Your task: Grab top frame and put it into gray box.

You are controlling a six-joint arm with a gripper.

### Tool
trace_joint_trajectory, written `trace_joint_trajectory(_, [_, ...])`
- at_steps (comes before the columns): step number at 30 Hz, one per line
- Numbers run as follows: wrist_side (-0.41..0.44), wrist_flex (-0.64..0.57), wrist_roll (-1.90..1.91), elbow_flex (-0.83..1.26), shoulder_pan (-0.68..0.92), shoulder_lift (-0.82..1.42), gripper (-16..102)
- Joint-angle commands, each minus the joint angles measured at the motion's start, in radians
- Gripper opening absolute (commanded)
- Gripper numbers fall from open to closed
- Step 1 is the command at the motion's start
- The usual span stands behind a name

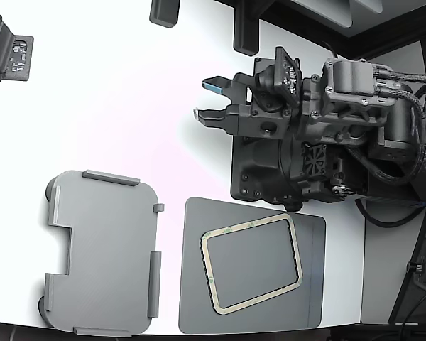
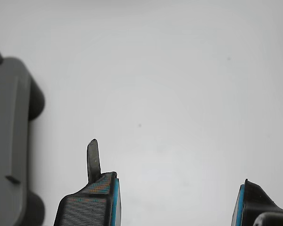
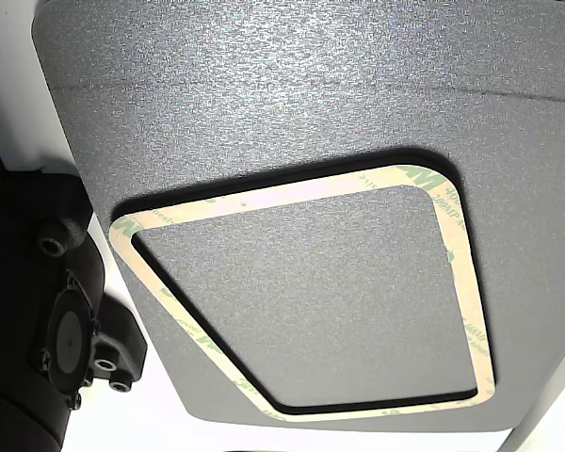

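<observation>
Here the tool (image 1: 207, 99) is seen spread wide and empty above the bare white tabletop (image 1: 113, 99). The top frame (image 1: 252, 264) is laid flat on the dark gray plate (image 1: 312, 284), just beside the gray box (image 1: 103, 252).

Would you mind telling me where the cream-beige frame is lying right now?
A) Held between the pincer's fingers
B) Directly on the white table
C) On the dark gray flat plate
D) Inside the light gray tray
C: in the exterior view the frame lies flat on the dark gray plate, apart from the light gray tray, while the pincer is open and holds nothing.
</observation>
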Motion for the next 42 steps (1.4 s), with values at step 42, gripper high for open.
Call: trace_joint_trajectory(42, [-0.052,0.614,-2.048,-0.801,0.675,-0.6,87])
